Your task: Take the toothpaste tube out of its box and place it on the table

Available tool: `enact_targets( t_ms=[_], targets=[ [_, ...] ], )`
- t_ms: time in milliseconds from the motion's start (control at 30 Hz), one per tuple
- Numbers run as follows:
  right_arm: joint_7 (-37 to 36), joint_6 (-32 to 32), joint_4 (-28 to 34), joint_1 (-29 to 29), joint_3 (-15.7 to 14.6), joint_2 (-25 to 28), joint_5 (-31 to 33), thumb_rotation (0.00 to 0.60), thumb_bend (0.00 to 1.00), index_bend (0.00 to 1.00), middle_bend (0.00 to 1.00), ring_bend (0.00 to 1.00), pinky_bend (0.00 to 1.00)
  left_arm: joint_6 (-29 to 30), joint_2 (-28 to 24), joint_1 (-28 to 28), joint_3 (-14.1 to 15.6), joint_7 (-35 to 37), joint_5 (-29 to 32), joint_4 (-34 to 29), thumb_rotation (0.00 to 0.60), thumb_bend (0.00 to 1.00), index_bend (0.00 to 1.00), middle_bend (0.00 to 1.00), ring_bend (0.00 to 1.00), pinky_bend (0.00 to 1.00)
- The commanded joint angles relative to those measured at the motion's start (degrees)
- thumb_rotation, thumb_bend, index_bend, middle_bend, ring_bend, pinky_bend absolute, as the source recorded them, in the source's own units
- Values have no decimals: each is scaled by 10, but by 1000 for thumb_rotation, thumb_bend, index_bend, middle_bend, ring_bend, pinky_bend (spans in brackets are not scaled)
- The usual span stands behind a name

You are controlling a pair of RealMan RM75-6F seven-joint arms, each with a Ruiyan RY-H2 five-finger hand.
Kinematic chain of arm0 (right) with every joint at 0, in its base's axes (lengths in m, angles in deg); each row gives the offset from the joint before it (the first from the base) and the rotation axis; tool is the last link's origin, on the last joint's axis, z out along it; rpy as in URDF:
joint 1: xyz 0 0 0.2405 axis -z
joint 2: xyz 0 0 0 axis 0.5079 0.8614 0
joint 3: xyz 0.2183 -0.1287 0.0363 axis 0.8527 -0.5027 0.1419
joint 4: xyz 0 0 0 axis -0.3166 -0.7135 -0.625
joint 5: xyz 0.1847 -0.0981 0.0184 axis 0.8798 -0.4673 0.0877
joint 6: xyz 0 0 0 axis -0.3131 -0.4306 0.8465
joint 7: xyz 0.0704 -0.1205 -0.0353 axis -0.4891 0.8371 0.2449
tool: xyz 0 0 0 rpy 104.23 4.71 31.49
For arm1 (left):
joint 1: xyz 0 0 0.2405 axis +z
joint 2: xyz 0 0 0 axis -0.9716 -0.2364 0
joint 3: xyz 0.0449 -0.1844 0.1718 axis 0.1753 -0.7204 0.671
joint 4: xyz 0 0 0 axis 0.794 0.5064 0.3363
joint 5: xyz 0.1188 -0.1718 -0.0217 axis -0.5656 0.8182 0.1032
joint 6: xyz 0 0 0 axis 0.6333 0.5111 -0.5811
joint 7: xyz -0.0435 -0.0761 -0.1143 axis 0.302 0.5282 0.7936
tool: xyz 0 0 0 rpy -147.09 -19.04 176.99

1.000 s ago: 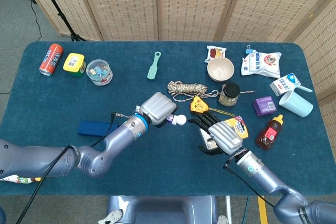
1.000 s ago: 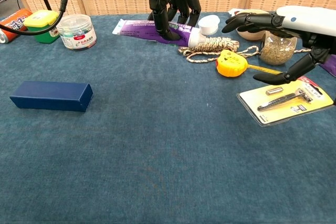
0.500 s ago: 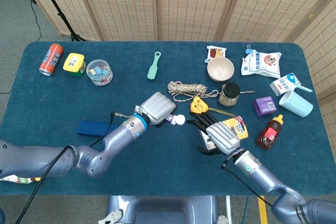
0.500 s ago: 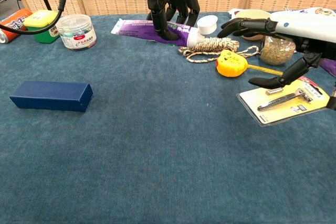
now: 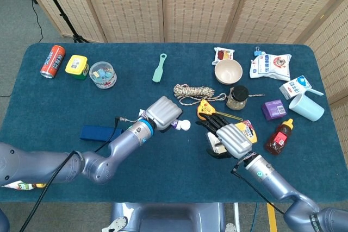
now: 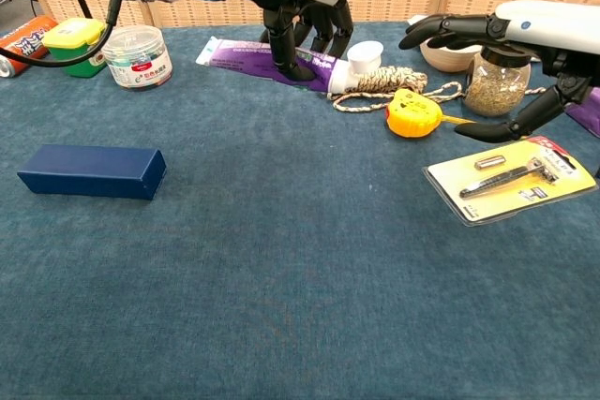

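The table (image 5: 65,101) is dark blue cloth. The left arm (image 5: 92,161) reaches from the near left toward the middle, and the left hand (image 6: 305,21) comes down with its fingers closed around the purple tube (image 6: 253,51), which lies flat on the cloth with its white cap (image 6: 364,55) to the right. The right arm (image 5: 277,183) comes from the near right; the right hand (image 6: 497,39) hovers palm down over the razor pack (image 6: 511,178), fingers spread wide and holding nothing.

The blue box (image 6: 92,171) lies on the near left, well apart from the tube. No print on tube or box can be read; the can (image 5: 53,61) at the far left carries white lettering too small to make out.

The head view hides the tube's body under the left hand, showing mostly the cap. The chest view shows the tube's whole length and the razor beneath the right hand. Only the head view shows the red bottle (image 5: 279,136) and cup (image 5: 306,106) at the right.
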Motion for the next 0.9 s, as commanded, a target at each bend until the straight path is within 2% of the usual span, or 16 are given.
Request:
enact_targets(
  t_ms=[33, 533, 900],
  targets=[
    [0, -2, 1, -2, 0, -2, -2, 600, 369, 103, 0, 0, 0, 0, 1, -1, -1, 0, 2, 1, 600, 925, 618, 607, 641, 600],
    [-14, 8, -3, -4, 5, -8, -6, 600, 370, 81, 0, 0, 0, 0, 11, -10, 3, -11, 14, 5, 600, 924, 618, 607, 641, 600],
    [-17, 1, -4, -10, -1, -12, -13, 600, 369, 124, 0, 0, 0, 12, 18, -10, -6, -7, 11, 6, 600, 925, 618, 607, 642, 600]
  ],
)
